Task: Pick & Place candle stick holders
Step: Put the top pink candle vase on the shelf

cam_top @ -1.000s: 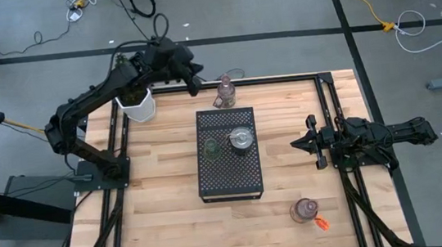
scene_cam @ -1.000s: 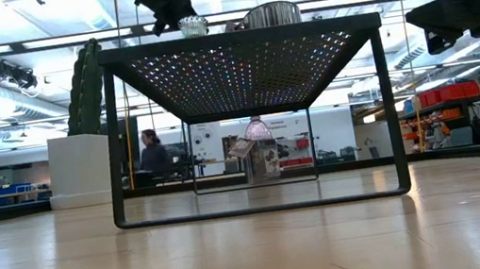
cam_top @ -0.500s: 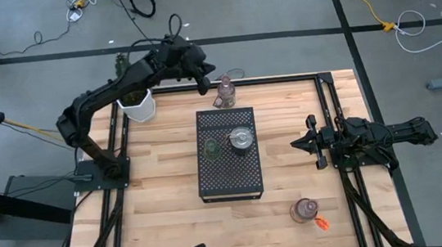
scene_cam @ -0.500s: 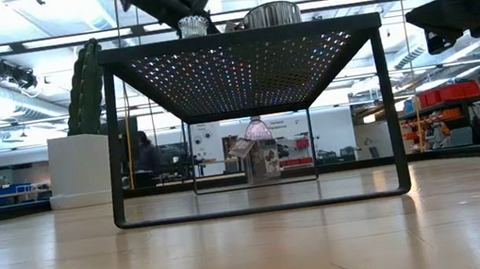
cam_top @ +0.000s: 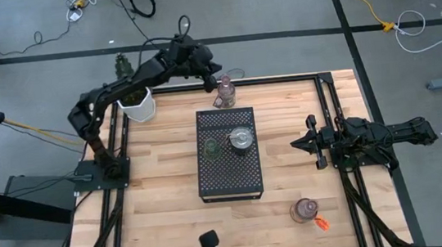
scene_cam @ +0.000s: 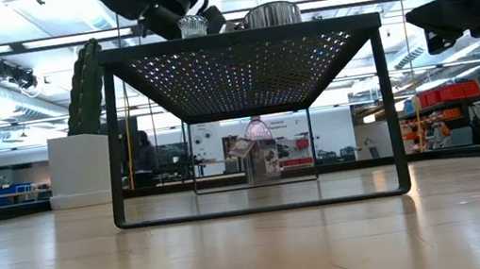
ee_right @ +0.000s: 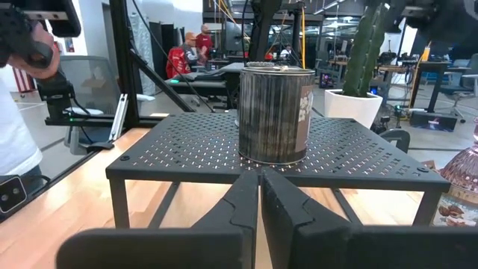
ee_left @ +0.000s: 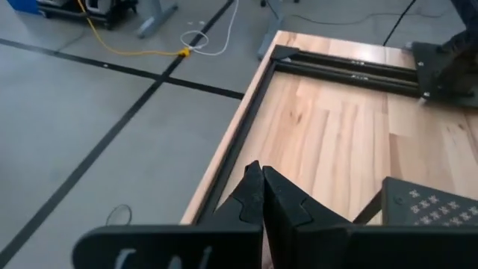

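Note:
A pink-purple holder (cam_top: 224,93) stands on the table by its far edge and shows behind the stand in the low view (scene_cam: 257,132). A green holder (cam_top: 210,148) and a wider silvery holder (cam_top: 241,139) stand on a black perforated stand (cam_top: 230,180). A second pink holder (cam_top: 303,209) with an orange tag stands near the front right. My left gripper (cam_top: 213,78) is shut and empty in the air, just left of the far pink-purple holder. My right gripper (cam_top: 299,143) is shut and empty, right of the stand, facing the silvery holder (ee_right: 275,112).
A white pot with a cactus (cam_top: 137,106) stands at the table's far left corner, under my left arm. Black rails (cam_top: 330,104) run along the table's edges. A person in white (ee_right: 15,127) stands beyond the table. Bare wood lies left of and in front of the stand.
My left gripper has moved along the table's far edge toward its right, away from the cactus pot and up to the far pink-purple holder, staying shut. The holders have stayed where they were.

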{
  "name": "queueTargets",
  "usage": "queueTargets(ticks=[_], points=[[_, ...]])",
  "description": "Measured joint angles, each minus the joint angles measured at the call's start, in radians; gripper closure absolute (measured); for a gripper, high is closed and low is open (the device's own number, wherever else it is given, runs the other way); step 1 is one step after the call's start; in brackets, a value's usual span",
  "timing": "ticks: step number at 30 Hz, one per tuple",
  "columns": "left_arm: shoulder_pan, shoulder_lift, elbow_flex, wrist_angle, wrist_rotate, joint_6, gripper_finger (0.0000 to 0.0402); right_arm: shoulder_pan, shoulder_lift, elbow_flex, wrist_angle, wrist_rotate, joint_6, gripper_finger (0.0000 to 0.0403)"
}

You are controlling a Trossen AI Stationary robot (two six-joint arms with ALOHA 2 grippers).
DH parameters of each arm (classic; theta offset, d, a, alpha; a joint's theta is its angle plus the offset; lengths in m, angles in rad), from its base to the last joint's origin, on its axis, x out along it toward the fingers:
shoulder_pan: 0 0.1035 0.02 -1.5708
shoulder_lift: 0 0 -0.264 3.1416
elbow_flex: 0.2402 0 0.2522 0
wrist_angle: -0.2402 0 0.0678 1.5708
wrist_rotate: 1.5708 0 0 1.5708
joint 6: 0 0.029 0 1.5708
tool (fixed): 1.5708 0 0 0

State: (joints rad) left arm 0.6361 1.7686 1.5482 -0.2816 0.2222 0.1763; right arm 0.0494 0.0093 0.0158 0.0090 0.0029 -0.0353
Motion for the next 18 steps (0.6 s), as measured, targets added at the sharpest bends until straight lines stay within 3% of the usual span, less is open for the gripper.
queueTargets(ticks=[18], points=[[0.03,0.001,0.0,0.04,0.008,0.003,0.0393,0.0,0.0,0.0,0.0,0.0,0.0,0.038]])
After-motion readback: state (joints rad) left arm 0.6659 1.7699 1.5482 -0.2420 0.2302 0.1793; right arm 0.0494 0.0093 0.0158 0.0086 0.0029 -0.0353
